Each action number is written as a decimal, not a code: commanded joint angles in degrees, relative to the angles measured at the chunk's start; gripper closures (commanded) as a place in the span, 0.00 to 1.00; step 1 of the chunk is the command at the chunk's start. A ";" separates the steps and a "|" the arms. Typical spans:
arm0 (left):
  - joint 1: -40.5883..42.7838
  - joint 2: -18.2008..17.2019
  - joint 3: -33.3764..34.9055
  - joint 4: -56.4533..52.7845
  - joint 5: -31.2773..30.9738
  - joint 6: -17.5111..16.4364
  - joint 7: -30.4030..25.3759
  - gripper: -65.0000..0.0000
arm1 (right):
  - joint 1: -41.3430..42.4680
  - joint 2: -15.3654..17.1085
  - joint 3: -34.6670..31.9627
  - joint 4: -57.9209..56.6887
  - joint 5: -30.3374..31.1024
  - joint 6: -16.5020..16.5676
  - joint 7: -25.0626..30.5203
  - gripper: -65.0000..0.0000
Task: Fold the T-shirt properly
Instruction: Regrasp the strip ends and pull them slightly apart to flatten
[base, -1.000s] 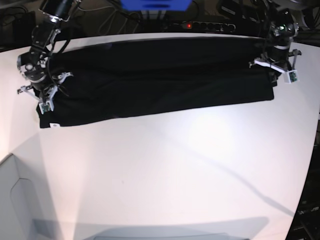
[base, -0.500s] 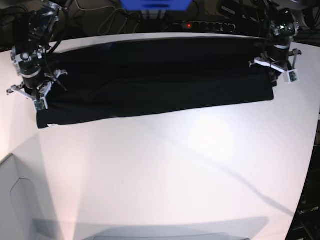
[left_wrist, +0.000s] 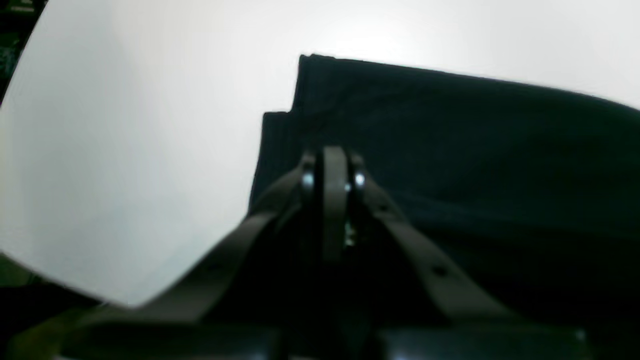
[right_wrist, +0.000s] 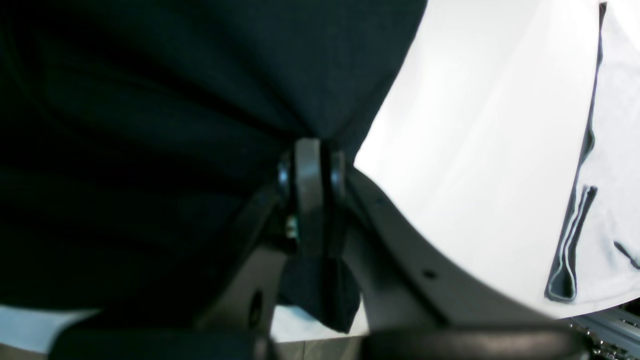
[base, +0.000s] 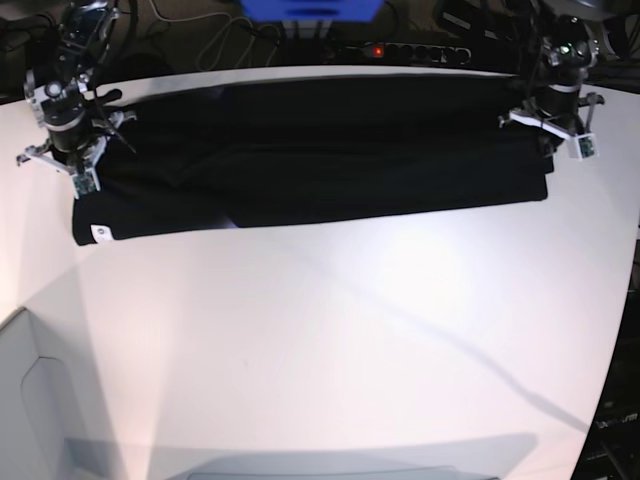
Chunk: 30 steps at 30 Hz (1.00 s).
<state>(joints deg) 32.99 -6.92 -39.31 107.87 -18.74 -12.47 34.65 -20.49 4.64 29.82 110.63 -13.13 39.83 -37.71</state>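
The black T-shirt (base: 320, 150) lies as a long folded band across the back of the white table (base: 350, 340); its print is hidden. At the band's left end, my right gripper (base: 82, 178) is shut on the T-shirt. In the right wrist view, cloth (right_wrist: 175, 100) bunches up into its closed tips (right_wrist: 310, 147). My left gripper (base: 552, 138) is at the band's right end. In the left wrist view its fingers press together (left_wrist: 332, 155) on the layered edge of the T-shirt (left_wrist: 475, 150).
A power strip (base: 400, 50) with a red light and a blue object (base: 310, 8) sit behind the table's back edge. A white label (base: 100, 233) shows at the shirt's near left corner. A white panel (base: 30, 400) stands at the lower left.
My right gripper has moved up and to the left in the base view, dragging the shirt's left end with it. The left gripper has barely shifted.
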 joint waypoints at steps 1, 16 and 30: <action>0.46 -0.69 -1.61 0.74 0.06 0.29 -1.29 1.00 | 0.23 1.47 0.37 0.89 -0.19 0.17 0.84 1.00; 1.60 -0.69 -2.67 -3.48 -0.03 0.29 -1.29 1.00 | 0.58 2.78 0.29 -5.00 -0.19 0.17 0.84 1.00; 3.09 -0.69 -2.67 -4.89 -0.38 0.21 -1.38 1.00 | 1.19 4.54 0.37 -5.09 -3.71 0.17 0.84 1.00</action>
<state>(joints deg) 35.42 -6.85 -41.50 102.10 -19.68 -13.13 34.50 -19.68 8.21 29.67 104.60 -15.70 39.83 -36.88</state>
